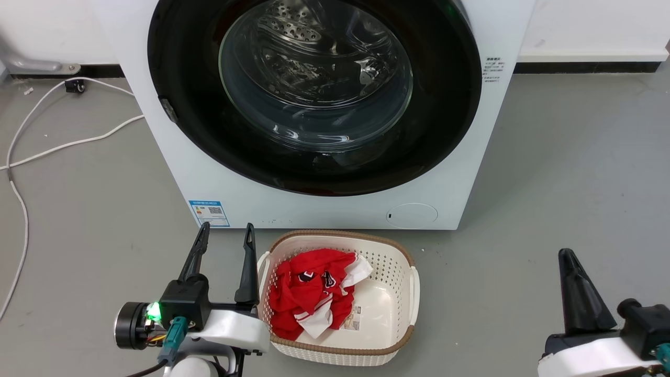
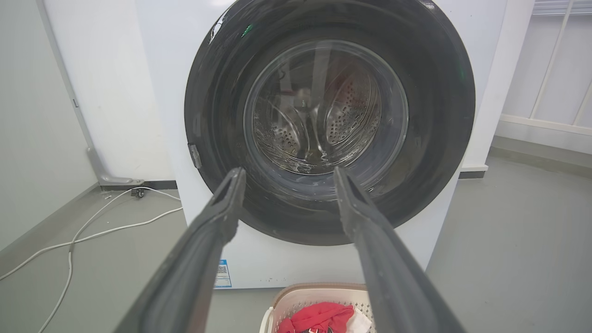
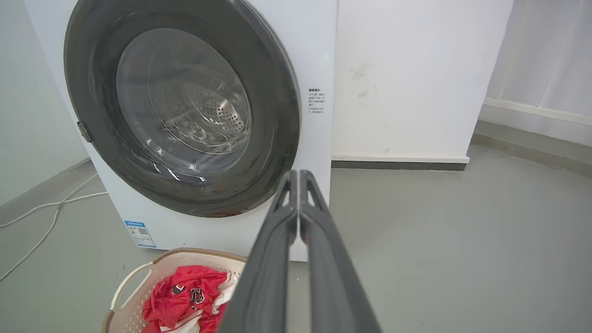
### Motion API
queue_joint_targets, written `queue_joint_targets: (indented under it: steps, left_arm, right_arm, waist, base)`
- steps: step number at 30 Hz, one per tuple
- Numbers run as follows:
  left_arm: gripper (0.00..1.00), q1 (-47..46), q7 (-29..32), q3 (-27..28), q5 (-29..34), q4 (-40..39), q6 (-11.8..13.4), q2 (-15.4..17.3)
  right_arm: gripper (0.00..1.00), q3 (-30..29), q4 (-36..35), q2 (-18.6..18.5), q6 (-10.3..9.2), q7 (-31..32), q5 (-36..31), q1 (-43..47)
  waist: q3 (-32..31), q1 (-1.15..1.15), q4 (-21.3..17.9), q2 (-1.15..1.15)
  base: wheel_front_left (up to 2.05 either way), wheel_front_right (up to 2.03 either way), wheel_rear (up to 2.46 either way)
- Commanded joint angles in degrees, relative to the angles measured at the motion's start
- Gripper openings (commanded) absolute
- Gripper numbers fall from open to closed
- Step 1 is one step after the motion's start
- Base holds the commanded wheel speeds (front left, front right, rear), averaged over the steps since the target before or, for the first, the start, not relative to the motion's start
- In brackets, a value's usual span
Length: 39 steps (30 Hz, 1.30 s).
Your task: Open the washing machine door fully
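One white cable [image 1: 89, 140] snakes across grey floor [image 1: 576, 183], left of washing machine [image 1: 340, 209].

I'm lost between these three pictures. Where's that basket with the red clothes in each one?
Head view: the basket sits at bottom centre, on the floor in front of the washing machine.
Left wrist view: the basket is at the bottom edge, just right of centre, cut off.
Right wrist view: the basket is in the bottom left corner, cut off.
Shared landmark: the blue label sticker, above and left of the basket.
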Motion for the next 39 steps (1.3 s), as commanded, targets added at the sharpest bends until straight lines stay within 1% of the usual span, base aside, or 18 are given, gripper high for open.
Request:
queue_joint_targets:
  steps: [1, 2, 5, 7, 8, 10, 11, 13, 17, 20, 21, 22, 23, 27, 34, 39]
  left_arm:
    - [1.0, -0.29, -0.15, -0.03, 0.05, -0.22, 0.32, -0.07]
    - [1.0, -0.29, -0.15, -0.07, 0.05, -0.22, 0.38, -0.07]
    - [1.0, -0.4, -0.15, -0.11, 0.1, -0.33, 0.37, -0.06]
    - [1.0, -0.54, -0.15, -0.13, 0.1, -0.36, 0.42, -0.07]
    - [1.0, -0.63, -0.15, -0.14, 0.08, -0.39, 0.49, -0.06]
    - [1.0, -0.81, -0.15, -0.23, 0.04, -0.45, 0.62, -0.06]
    - [1.0, -0.89, -0.15, -0.22, 0.03, -0.47, 0.69, -0.06]
    - [1.0, -1.03, -0.15, -0.15, -0.01, -0.53, 0.8, -0.06]
    - [1.0, -1.27, -0.15, 0.08, -0.01, -0.87, 1.17, -0.06]
    - [1.0, -1.9, -0.15, 0.05, 0.02, -1.19, 1.41, -0.06]
    - [1.0, -1.9, -0.15, 0.05, 0.02, -1.19, 1.41, -0.06]
    - [1.0, -2.34, -0.15, -0.19, 0.24, -1.32, 1.47, -0.06]
    - [1.0, -2.34, -0.15, -0.19, 0.24, -1.32, 1.47, -0.06]
    - [1.0, -3.33, -0.15, -0.76, 0.33, -1.58, 1.77, -0.06]
    - [1.0, -5.0, -0.15, -1.73, 0.44, -2.23, 2.05, -0.06]
    - [1.0, -6.01, -0.15, -2.35, 0.53, -2.82, 2.35, -0.06]
  right_arm:
    - [0.0, -0.06, -0.52, 0.21, -0.04, -0.91, 2.3, -0.38]
    - [0.0, -0.22, -0.63, 0.21, -0.04, -1.41, 4.77, -0.55]
    - [0.0, -0.47, -0.37, 0.2, -0.03, -2.76, 21.01, -1.17]
    - [0.0, -0.35, -0.09, 0.19, -0.03, -3.44, 36.08, -1.97]
    - [0.0, -0.41, 0.03, 0.18, -0.03, -3.55, 41.53, -2.22]
    - [0.0, -0.65, 0.16, 0.18, -0.03, -3.25, 55.27, -3.38]
    - [0.0, -1.0, 0.13, 0.16, -0.02, -2.81, 60.68, -4.05]
    - [0.0, -2.12, -0.18, 0.16, -0.02, -1.33, 69.97, -5.55]
    - [0.0, -5.59, 0.89, -0.09, -0.02, 3.68, 81.41, -9.94]
    - [0.0, -7.7, 4.18, -2.02, -0.02, 7.72, 87.59, -14.82]
    - [0.0, -7.7, 4.18, -2.02, -0.02, 7.72, 87.59, -14.82]
    - [0.0, -8.78, 7.25, -3.64, -0.02, 9.51, 90.45, -18.56]
    - [0.0, -8.78, 7.25, -3.64, -0.02, 9.51, 90.45, -18.56]
    - [0.0, -9.1, 14.38, -8.05, -0.02, 12.72, 93.52, -26.75]
    - [0.0, -5.08, 26.96, -16.15, -0.02, 18.15, 93.47, -41.54]
    - [0.0, -1.0, 35.34, -20.46, -0.02, 22.63, 92.25, -52.6]
  waist:
    - [0.08, 0.0, -0.04, 0.0]
    - [0.1, 0.0, -0.05, 0.0]
    - [0.3, 0.0, -0.11, 0.0]
    - [0.47, 0.0, -0.13, 0.0]
    - [0.55, 0.0, -0.13, 0.0]
    - [0.77, 0.0, -0.14, 0.0]
    - [0.88, 0.0, -0.17, 0.0]
    - [1.16, 0.0, -0.26, 0.0]
    - [2.26, 0.0, -0.68, 0.0]
    - [3.23, 0.0, -0.96, 0.0]
    - [3.23, 0.0, -0.96, 0.0]
    - [4.05, 0.0, -1.02, 0.0]
    - [4.05, 0.0, -1.02, 0.0]
    - [5.63, 0.0, -0.73, 0.0]
    - [8.63, 0.0, 0.48, 0.0]
    - [10.65, 0.0, 1.42, 0.0]
  base:
    - [0.0, 0.0, 0.0]
    - [0.0, 0.0, 0.0]
    - [0.0, 0.0, 0.0]
    - [0.0, 0.0, 0.0]
    - [0.0, 0.0, 0.0]
    - [0.0, 0.0, 0.0]
    - [0.0, 0.0, 0.0]
    - [0.0, 0.0, 0.0]
    - [0.0, 0.0, 0.0]
    - [0.0, 0.0, 0.0]
    - [0.0, 0.0, 0.0]
    - [0.0, 0.0, 0.0]
    - [0.0, 0.0, 0.0]
    - [0.0, 0.0, 0.0]
    - [0.0, 0.0, 0.0]
    - [0.0, 0.0, 0.0]
